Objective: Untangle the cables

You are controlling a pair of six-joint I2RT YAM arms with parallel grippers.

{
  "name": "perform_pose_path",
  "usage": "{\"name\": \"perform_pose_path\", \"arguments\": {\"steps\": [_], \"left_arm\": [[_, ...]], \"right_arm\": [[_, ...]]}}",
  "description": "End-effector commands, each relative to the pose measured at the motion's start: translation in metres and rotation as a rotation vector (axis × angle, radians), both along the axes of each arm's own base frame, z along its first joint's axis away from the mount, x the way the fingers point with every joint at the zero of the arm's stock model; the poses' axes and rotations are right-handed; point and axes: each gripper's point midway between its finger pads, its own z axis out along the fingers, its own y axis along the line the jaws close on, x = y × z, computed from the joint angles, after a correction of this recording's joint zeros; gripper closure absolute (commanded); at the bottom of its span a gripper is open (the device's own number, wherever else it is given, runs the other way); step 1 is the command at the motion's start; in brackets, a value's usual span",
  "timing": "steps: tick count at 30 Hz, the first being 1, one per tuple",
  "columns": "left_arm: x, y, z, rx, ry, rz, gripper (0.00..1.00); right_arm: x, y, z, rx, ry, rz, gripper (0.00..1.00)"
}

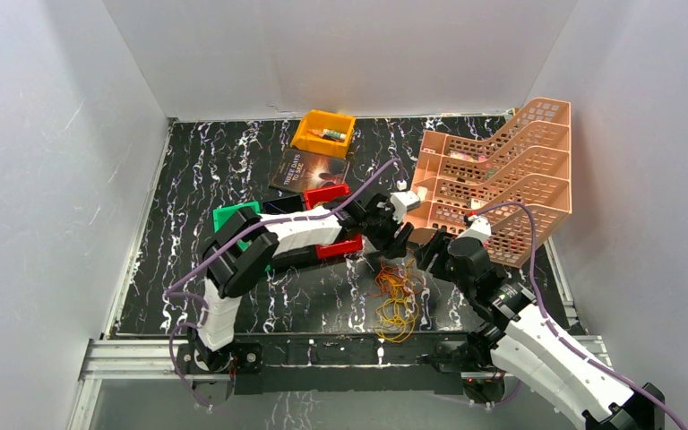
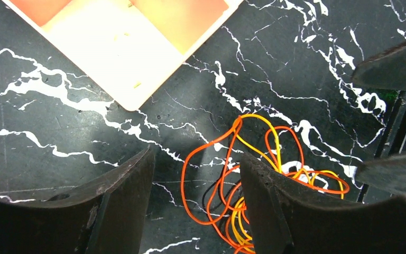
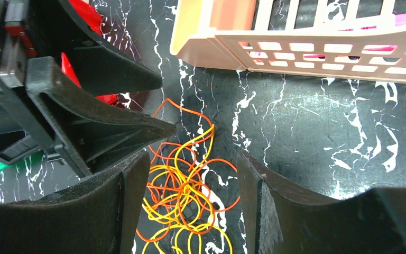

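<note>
- The cables (image 1: 398,300) are lying in one tangled bunch on the tabletop (image 1: 188,179), near its front edge.
- Thin yellow and orange loops are overlapping, slack and flat, with a dark strand showing among them.

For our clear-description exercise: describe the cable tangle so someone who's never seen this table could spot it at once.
On the black, white-veined table, find the peach stacked tray rack on the right. Just nearer than its left corner lies the cable tangle. It alone is a loose heap of thin yellow and orange loops, unlike the thick lilac cables along the arms.
</note>
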Motion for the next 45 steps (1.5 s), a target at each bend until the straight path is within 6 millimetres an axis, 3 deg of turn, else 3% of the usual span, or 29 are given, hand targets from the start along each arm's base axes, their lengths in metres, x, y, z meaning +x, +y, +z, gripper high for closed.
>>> {"name": "perform_pose_path", "arguments": {"steps": [1,6,10,17,23,29,36,45], "left_arm": [[-0.001,-0.011,0.000,-0.025,0.003,-0.031,0.42],[-0.002,-0.014,-0.006,-0.028,0.026,-0.034,0.46],[-0.001,-0.015,-0.008,-0.024,0.034,-0.027,0.55],[0.000,-0.014,-0.002,-0.024,0.038,-0.008,0.82],[0.005,-0.010,0.017,-0.031,0.002,0.025,1.00],[0.002,-0.004,0.048,-0.059,-0.021,0.042,1.00],[-0.007,0.009,0.088,-0.120,-0.040,0.077,1.00],[-0.021,0.021,0.117,-0.166,-0.042,0.097,1.00]], "right_arm": [[0.008,0.000,0.020,0.013,-0.053,-0.012,0.30],[0.007,0.000,0.019,0.011,-0.049,-0.012,0.30],[0.007,0.000,0.020,0.012,-0.052,-0.010,0.30],[0.007,0.001,0.018,0.013,-0.050,-0.009,0.30],[0.009,0.001,0.020,0.020,-0.062,-0.013,0.30],[0.013,0.011,0.026,0.056,-0.107,0.025,0.30],[0.019,0.037,0.042,0.098,-0.207,0.165,0.30],[0.034,0.053,0.047,0.140,-0.258,0.182,0.30]]}}
